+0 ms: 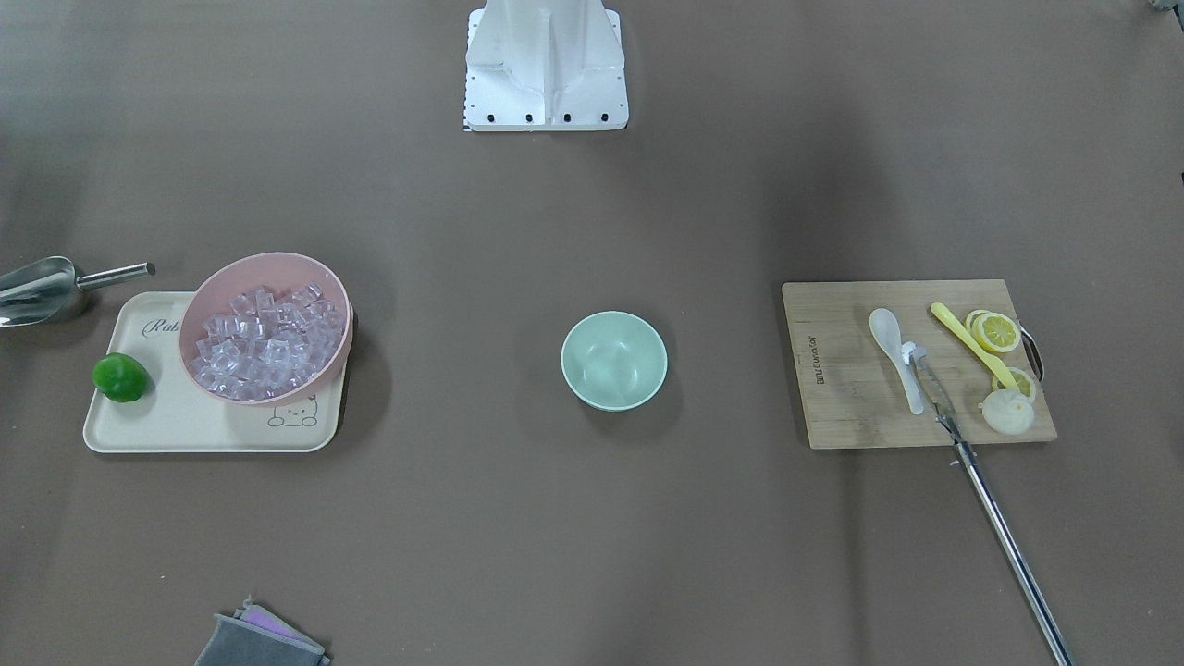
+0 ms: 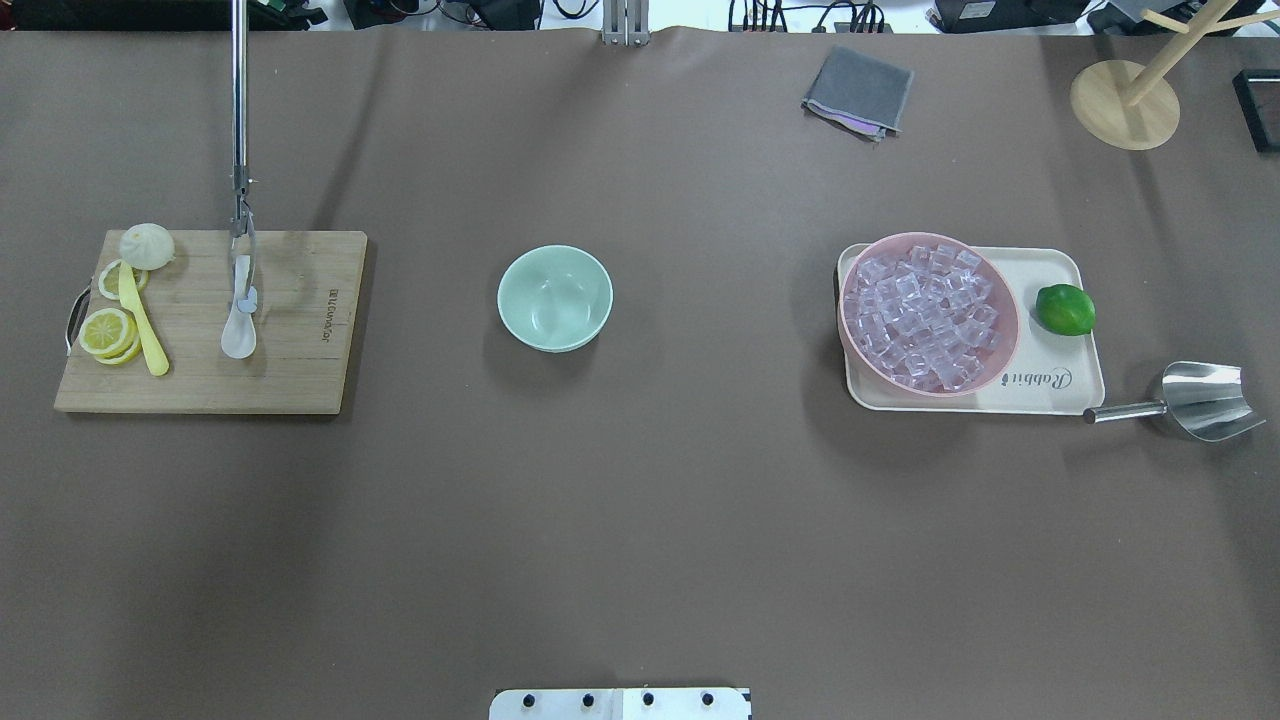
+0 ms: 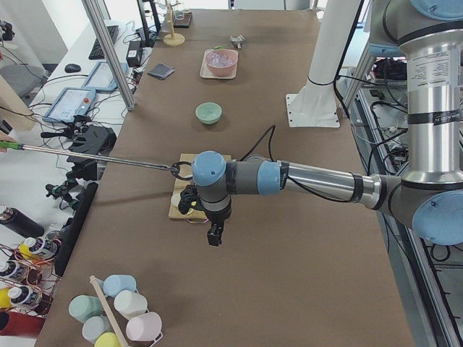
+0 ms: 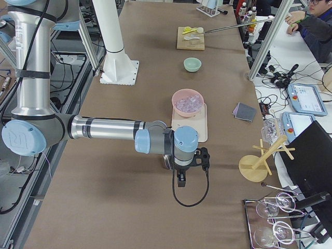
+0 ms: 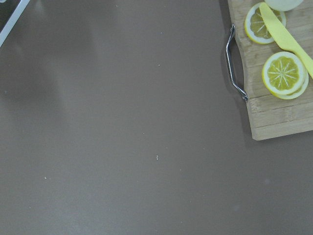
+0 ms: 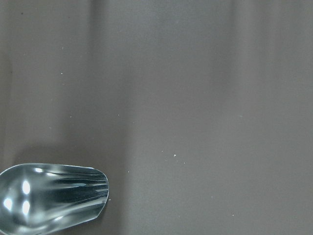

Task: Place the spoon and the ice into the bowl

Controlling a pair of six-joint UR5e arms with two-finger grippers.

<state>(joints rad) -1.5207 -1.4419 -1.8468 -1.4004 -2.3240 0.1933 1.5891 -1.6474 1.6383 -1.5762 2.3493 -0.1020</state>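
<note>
The white spoon (image 1: 890,340) lies on the wooden cutting board (image 1: 851,407), also in the overhead view (image 2: 239,335). A long metal reach tool (image 1: 1004,541) from off the table has its tip at the spoon's handle. The empty mint-green bowl (image 1: 613,359) sits mid-table. Clear ice cubes (image 1: 264,338) fill the pink bowl (image 1: 319,266). My left gripper (image 3: 215,238) hangs over bare table beside the board's handle end. My right gripper (image 4: 180,182) hangs near the metal scoop (image 6: 54,198). I cannot tell whether either is open or shut.
Lemon slices (image 1: 997,331), a yellow knife (image 1: 967,342) and a white bun (image 1: 1008,413) share the board. The pink bowl and a lime (image 1: 120,376) sit on a cream tray (image 1: 166,425). A grey cloth (image 2: 858,92) and a wooden stand (image 2: 1125,105) are at the far edge.
</note>
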